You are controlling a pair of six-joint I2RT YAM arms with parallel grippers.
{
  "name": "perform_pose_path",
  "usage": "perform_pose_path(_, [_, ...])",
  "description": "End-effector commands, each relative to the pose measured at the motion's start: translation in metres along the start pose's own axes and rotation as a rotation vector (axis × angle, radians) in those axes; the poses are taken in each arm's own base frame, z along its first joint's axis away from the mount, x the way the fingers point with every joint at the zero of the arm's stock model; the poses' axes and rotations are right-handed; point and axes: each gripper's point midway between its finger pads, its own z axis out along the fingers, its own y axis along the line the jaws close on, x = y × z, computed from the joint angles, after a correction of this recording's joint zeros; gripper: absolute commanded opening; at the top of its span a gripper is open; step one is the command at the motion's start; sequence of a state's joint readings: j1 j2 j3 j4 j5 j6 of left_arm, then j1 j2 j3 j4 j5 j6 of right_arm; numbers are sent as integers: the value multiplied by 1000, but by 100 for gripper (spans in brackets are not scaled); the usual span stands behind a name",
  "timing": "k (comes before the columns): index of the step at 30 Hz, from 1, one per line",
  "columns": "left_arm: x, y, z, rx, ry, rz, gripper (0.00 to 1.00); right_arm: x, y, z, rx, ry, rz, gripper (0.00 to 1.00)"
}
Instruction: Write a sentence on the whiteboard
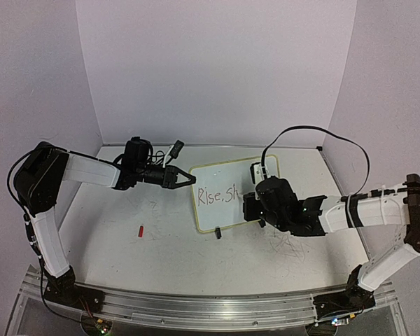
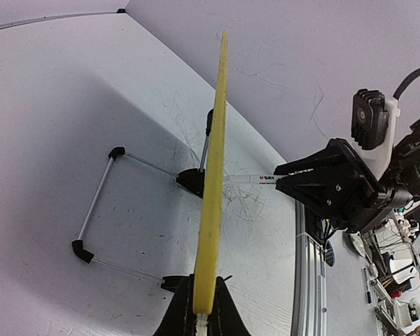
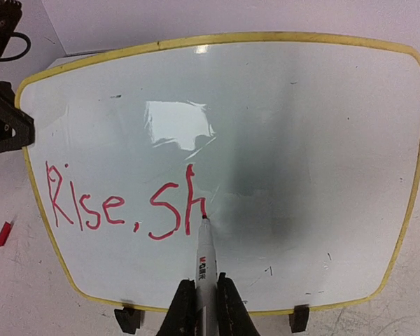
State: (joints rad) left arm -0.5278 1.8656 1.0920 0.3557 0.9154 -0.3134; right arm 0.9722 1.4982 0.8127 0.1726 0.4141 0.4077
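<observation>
At its edge, the likely light, stiff whiteboard (image 1: 227, 175) is clamped by the left gripper (image 2: 201, 308), the marker (image 3: 205, 262) by the right gripper (image 3: 201, 294).

White links (image 1: 91, 170) meet black joints (image 1: 40, 176); left gripper (image 2: 201, 308) and right gripper (image 3: 199, 294) are black.

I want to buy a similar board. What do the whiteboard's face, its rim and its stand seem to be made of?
Whiteboard face: glossy, smooth, probably coated or laminated; it mirrors a bright glare patch. Rim: matte pale yellow, likely plastic or foam. Stand rods: thin, silvery, seemingly metal, with black, probably plastic, feet.
</observation>
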Motion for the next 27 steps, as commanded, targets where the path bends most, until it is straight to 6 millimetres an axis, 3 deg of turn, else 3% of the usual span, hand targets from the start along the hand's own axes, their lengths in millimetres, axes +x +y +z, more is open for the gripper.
perform_pose_path(1, [-7, -5, 0, -21, 2, 2, 0, 12, -6, -4, 6, 30, 10, 0])
perform_pose_path(16, [-9, -6, -1, -24, -2, 9, 0, 17, -8, -3, 19, 41, 11, 0])
perform_pose_path(27, [-9, -5, -1, -30, -2, 10, 0, -22, 0, -22, -42, -49, 17, 0])
